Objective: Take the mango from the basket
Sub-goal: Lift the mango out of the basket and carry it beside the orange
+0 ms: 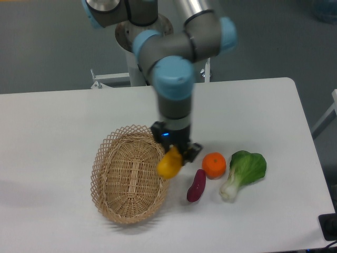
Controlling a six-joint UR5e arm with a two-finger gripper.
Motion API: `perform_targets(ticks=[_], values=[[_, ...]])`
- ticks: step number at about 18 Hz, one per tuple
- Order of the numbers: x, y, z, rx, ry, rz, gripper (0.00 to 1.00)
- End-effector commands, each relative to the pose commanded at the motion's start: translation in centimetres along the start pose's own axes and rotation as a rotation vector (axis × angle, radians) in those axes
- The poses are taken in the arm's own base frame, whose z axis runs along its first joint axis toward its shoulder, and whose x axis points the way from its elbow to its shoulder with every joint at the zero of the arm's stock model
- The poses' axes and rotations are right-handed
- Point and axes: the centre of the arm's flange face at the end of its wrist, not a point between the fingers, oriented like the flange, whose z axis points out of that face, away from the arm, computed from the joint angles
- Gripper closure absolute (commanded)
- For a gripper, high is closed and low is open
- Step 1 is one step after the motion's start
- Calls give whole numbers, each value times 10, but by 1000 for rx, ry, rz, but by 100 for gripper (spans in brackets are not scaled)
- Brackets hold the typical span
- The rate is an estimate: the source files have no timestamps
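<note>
The yellow-orange mango (168, 164) hangs in my gripper (178, 154), which is shut on its upper end. It is lifted clear of the oval tan wicker basket (108, 159) and sits over the basket's right rim, just left of the purple sweet potato. The basket's inside shows nothing in it. The arm's wrist rises above the gripper and hides part of the fingers.
A purple sweet potato (196, 185) lies right of the basket. A round orange (214, 165) sits beside it, and a green bok choy (244, 172) lies further right. The arm's base stands behind the table's far edge.
</note>
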Motion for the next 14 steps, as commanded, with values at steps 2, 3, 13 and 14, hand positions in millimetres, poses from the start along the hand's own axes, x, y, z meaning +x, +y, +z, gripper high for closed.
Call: perform_targets(ticks=[2,3,13,14], values=[[-11,28,-11,-7,14,39,63],[-18,42,-16,-3,16,50,63],[-44,102,-28,21,39,56,63],[-44,102,-29,23,38,56,63]])
